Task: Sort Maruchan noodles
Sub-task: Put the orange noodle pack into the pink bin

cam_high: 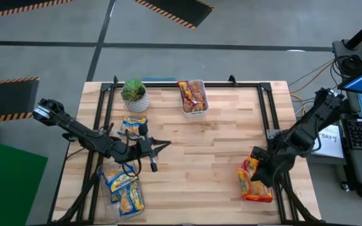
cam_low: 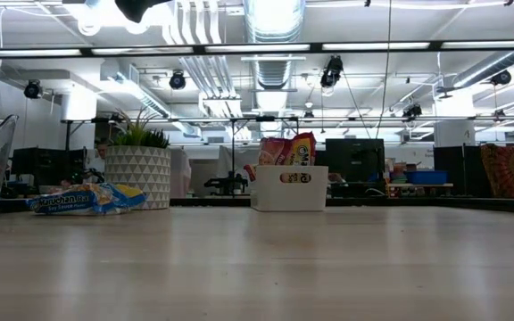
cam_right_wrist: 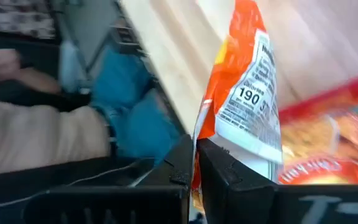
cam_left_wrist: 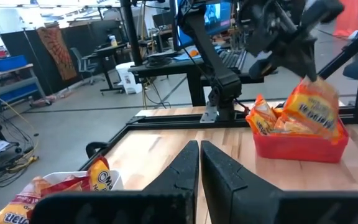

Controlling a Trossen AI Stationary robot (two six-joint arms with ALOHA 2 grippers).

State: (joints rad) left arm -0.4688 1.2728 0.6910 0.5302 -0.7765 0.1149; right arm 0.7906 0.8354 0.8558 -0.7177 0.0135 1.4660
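Gripped an orange-yellow packet (cam_right_wrist: 244, 93) in the shut right gripper (cam_right_wrist: 194, 163), above the red bin (cam_high: 256, 188). Best lowered well inside before letting go. Left gripper (cam_left_wrist: 199, 163) shut, empty.

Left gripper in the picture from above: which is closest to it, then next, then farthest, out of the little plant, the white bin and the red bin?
From the shut left gripper:
1. Potted plant, at the table's back left.
2. White bin of noodle packets, at the back middle.
3. Red bin, at the front right, under the right gripper.
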